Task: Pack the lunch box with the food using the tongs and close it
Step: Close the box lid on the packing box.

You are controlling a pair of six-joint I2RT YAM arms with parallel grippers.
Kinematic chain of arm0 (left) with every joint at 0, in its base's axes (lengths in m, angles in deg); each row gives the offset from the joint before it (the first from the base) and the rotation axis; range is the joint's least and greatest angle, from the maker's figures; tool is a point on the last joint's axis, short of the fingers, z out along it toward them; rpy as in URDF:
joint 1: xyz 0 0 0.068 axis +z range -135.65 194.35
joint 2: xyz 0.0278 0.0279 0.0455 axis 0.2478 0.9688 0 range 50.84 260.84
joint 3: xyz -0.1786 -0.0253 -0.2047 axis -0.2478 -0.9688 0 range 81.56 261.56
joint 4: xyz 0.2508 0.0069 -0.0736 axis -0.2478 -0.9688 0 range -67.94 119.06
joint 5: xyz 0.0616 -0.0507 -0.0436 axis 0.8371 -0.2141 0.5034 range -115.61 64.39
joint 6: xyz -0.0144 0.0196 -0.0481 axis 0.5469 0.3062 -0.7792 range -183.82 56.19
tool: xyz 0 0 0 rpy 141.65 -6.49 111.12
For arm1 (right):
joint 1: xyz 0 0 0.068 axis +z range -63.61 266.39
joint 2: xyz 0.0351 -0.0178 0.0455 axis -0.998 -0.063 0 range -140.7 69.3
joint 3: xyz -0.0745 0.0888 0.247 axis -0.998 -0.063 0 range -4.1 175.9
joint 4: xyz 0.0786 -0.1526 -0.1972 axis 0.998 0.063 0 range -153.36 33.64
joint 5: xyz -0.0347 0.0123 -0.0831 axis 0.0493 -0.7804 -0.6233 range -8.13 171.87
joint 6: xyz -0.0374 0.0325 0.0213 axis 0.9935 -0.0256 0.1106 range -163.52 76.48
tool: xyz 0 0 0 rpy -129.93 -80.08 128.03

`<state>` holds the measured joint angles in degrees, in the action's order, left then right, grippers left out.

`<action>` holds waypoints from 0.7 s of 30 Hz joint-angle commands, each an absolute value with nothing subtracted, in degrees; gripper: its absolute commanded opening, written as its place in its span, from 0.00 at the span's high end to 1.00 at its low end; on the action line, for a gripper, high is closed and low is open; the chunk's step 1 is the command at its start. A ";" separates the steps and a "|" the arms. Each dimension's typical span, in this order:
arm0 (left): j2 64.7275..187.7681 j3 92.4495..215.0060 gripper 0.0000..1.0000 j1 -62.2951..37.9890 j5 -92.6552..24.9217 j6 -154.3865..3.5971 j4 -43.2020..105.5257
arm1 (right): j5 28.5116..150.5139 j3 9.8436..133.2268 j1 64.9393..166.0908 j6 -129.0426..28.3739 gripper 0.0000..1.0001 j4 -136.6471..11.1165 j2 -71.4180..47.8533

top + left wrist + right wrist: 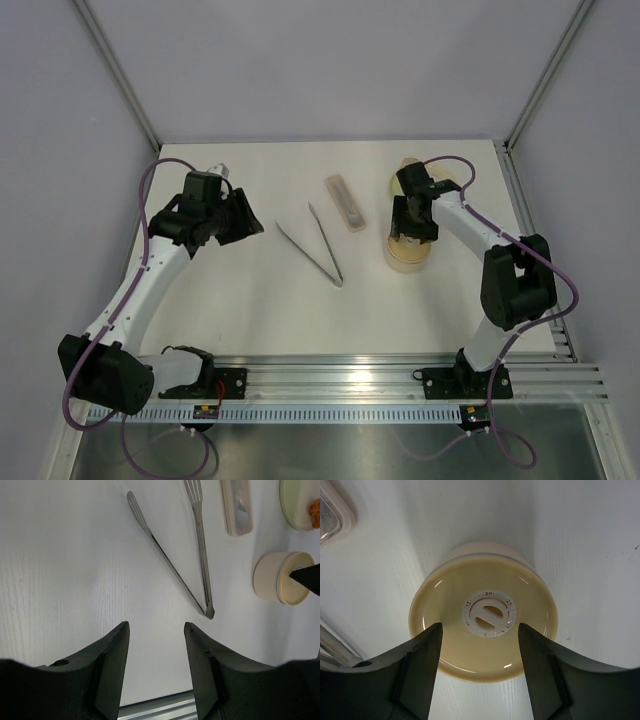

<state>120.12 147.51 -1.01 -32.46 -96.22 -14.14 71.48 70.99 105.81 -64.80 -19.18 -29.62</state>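
The lunch box (409, 256) stands at the right with its tan lid (485, 647) on top; a white dial sits in the lid's middle and the cream wall (485, 550) shows behind. My right gripper (480, 627) hovers open just over the lid, holding nothing. The silver tongs (325, 245) lie in a narrow V mid-table, joint toward me. To their left my left gripper (156, 625) is open and empty, well short of the tongs (200, 545). An orange piece of food (315, 512) lies on the pale plate (295, 505).
A pale oblong translucent case (345, 203) lies beyond the tongs, left of the plate (400, 180), which my right arm partly hides. The metal rail runs along the table's near edge (330, 375). Frame posts stand at the back corners.
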 commanded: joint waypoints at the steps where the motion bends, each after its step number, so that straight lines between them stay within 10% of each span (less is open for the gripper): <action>1: 119.49 147.21 0.49 -1.21 -32.46 -95.63 -12.16 | 72.21 70.87 105.90 -65.23 0.30 -17.58 -27.93; 10: 118.78 147.48 0.49 -1.21 -31.85 -95.63 -12.34 | 65.53 81.68 105.99 -64.17 0.22 -11.76 -15.71; 15: 117.99 148.44 0.49 -1.21 -30.71 -94.84 -13.30 | 58.33 73.35 105.90 -67.24 0.01 -19.22 -6.83; 21: 117.73 147.83 0.40 -1.30 -30.00 -95.19 -12.60 | 52.61 63.94 105.90 -72.25 0.00 -19.68 1.61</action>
